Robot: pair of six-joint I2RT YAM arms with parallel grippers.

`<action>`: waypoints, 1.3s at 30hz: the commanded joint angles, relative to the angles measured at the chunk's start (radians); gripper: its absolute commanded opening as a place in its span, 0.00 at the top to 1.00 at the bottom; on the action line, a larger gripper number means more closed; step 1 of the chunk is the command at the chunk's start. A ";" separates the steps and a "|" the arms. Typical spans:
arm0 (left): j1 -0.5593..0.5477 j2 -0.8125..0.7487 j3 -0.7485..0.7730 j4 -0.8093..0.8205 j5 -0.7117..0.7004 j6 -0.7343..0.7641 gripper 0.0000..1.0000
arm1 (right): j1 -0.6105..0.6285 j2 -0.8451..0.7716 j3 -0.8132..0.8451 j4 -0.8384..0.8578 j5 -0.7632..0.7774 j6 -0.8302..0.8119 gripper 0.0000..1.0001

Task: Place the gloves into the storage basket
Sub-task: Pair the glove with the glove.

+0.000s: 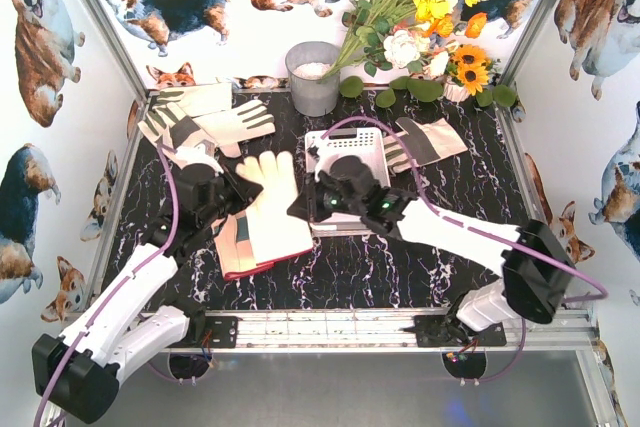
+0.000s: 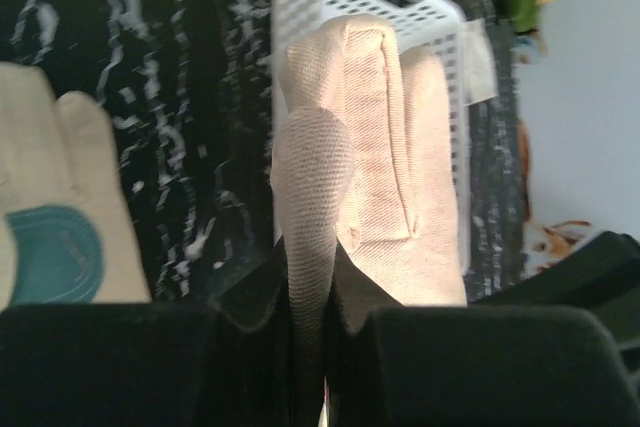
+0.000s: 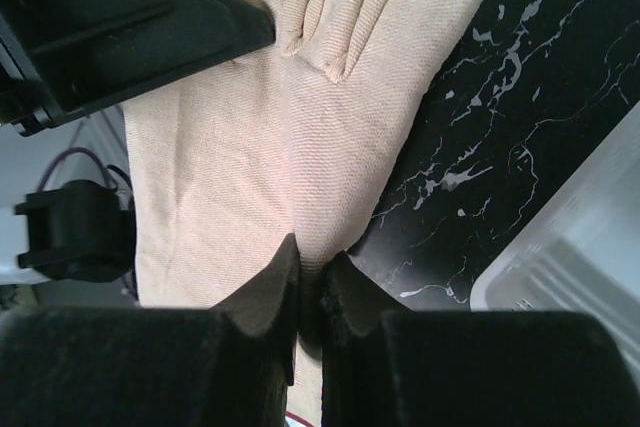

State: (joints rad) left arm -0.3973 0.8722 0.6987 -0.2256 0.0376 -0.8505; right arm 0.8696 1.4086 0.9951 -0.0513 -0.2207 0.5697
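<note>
peach-tan fabric work glove (image 1: 268, 209) is gripped from both sides: left gripper (image 2: 308, 322) is clenched on a fold of it, right gripper (image 3: 310, 287) is clamped on the opposite edge. a two-sided pinch is probably used so the glove is carried flat, not bunched. it is held just left of the white perforated plastic storage basket (image 1: 350, 152), not yet inside. striped-cuff gloves (image 1: 205, 117) are left at the far-left corner.

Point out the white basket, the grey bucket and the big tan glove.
white basket (image 1: 350, 147), top view, bare lattice.
grey bucket (image 1: 313, 92), top view, side wall.
big tan glove (image 1: 275, 212), top view, palm area.
</note>
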 commanded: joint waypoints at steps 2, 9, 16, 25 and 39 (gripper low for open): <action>0.010 0.014 -0.032 -0.154 -0.214 0.029 1.00 | 0.043 0.073 0.067 0.073 0.120 -0.052 1.00; 0.044 0.043 -0.056 -0.247 -0.350 0.017 1.00 | 0.100 0.191 0.117 0.094 0.166 -0.067 1.00; 0.141 0.042 -0.143 -0.196 -0.320 -0.002 1.00 | 0.128 0.315 0.151 0.160 0.167 -0.049 1.00; 0.249 0.039 -0.200 -0.151 -0.300 0.027 1.00 | 0.149 0.410 0.227 0.165 0.167 -0.046 1.00; 0.381 0.140 -0.252 -0.073 -0.239 0.078 1.00 | 0.165 0.533 0.313 0.142 0.143 -0.024 1.00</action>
State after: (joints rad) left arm -0.0807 0.9886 0.4767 -0.3019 -0.0685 -0.8341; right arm 1.0340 1.9392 1.2484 0.0784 -0.0959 0.5510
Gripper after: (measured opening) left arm 0.039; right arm 0.091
